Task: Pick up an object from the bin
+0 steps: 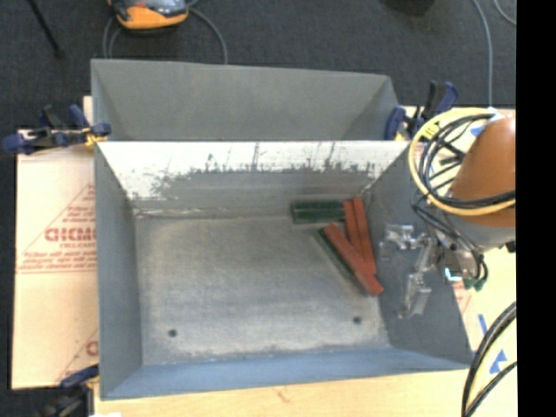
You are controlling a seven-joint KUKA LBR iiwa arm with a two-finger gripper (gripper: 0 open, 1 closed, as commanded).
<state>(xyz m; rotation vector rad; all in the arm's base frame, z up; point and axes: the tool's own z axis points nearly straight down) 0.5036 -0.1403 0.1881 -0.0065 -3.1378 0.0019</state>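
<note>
Gripper [410, 269] spread wide, empty, over right sloped wall of bin [113, 276]. Red sticks [358, 243] lie crossed near back right corner, green block [317, 210] at their top end. Best approach, I reckon: shift left, descend astride one stick's lower end, clear of wall.

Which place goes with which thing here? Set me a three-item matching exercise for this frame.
Things:
1. dark green block
2. red sticks
3. gripper

Places:
A. over the right sloping wall of the bin
B. on the floor at the foot of the back wall, right of middle
C. lying slantwise from the block towards the front right

Pairs: 1-B, 2-C, 3-A
</note>
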